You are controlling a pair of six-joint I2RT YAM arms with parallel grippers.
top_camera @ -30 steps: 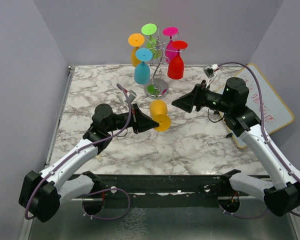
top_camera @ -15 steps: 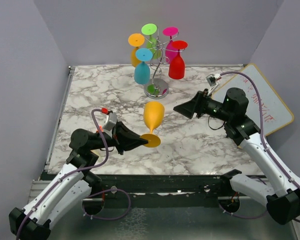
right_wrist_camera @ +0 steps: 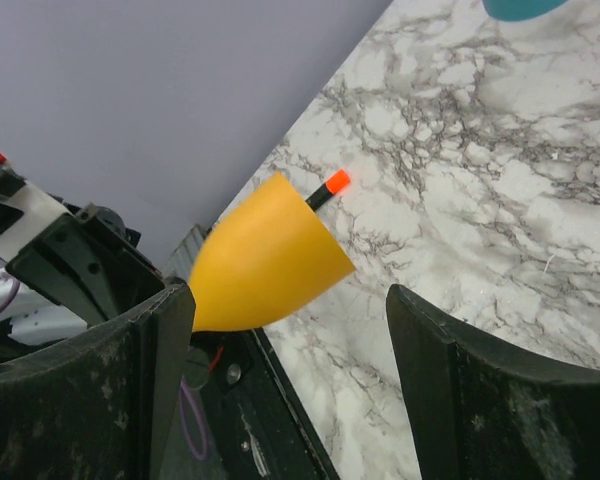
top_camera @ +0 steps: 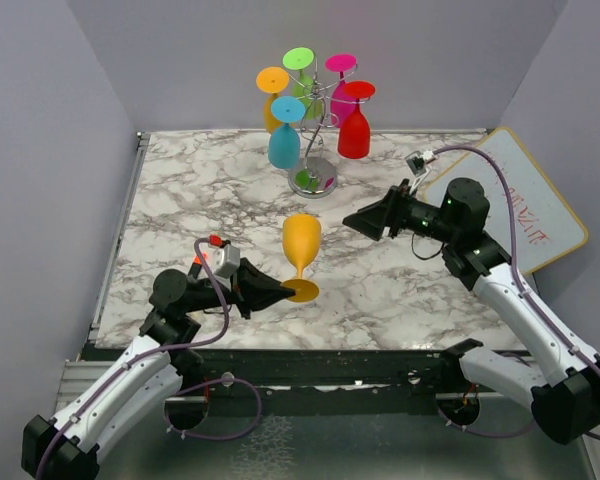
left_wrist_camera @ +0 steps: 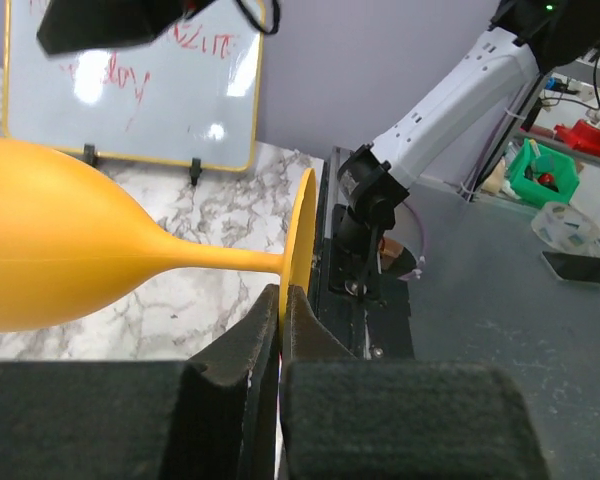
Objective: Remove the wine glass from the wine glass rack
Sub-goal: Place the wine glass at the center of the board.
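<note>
My left gripper (top_camera: pixel 280 293) is shut on the round foot of an orange wine glass (top_camera: pixel 301 243), which is held about level in the air over the table's front middle. In the left wrist view the jaws pinch the foot's rim (left_wrist_camera: pixel 302 235) and the bowl (left_wrist_camera: pixel 50 250) lies to the left. My right gripper (top_camera: pixel 358 221) is open and empty, right of the glass; its wrist view shows the orange bowl (right_wrist_camera: pixel 265 260) between the fingers but farther off. The silver wine glass rack (top_camera: pixel 315 150) stands at the back middle with several coloured glasses hanging upside down.
A whiteboard (top_camera: pixel 525 205) leans at the table's right edge. Grey walls close the back and both sides. The marble table (top_camera: pixel 180 200) ends at a black rail at the front.
My left arm drew back toward the front with the orange glass, turning it from tilted bowl-down to about level. My right gripper shifted slightly down and stayed open.
</note>
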